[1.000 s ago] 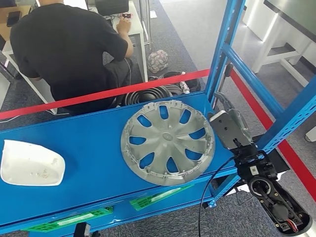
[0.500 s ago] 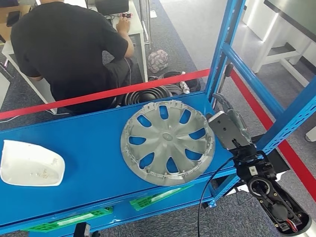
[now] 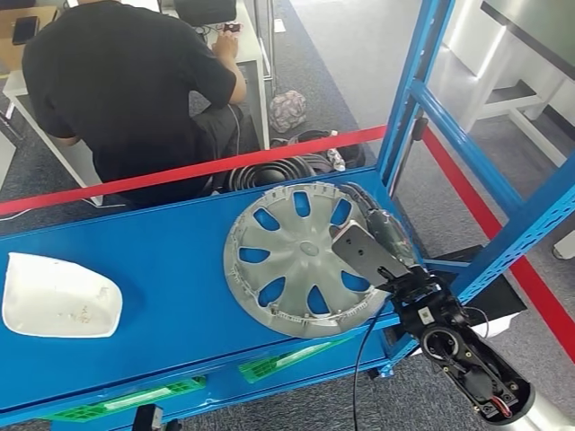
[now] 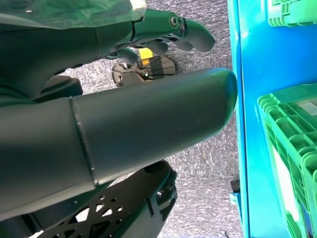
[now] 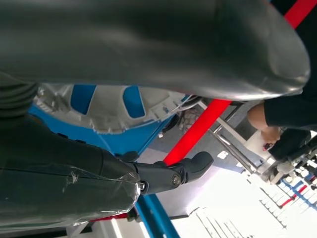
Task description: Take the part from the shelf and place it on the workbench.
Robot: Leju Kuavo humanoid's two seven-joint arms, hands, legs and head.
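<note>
A silver hubcap (image 3: 298, 256) lies flat on the blue shelf (image 3: 155, 260), toward its right end. My right hand (image 3: 371, 241) reaches over the hubcap's right rim, fingers pointing to the back. In the right wrist view the thick thumb (image 5: 168, 44) and a dark finger (image 5: 176, 176) stand apart, with the hubcap's rim (image 5: 108, 106) between them; nothing is gripped. A white curved part (image 3: 59, 296) rests at the shelf's left end. My left hand (image 4: 149, 109) hangs low beside the shelf front, fingers apart, holding nothing.
A person in black (image 3: 128, 81) sits behind the shelf, beyond a red tape barrier (image 3: 203, 168). Blue shelf uprights (image 3: 413, 81) rise at the right, close to my right arm. Green crates (image 3: 291, 357) sit on the level below; one crate (image 4: 295, 148) is near my left hand.
My right hand has moved left from beside the shelf's right end onto the hubcap's right rim. The hubcap and the white part stay where they were.
</note>
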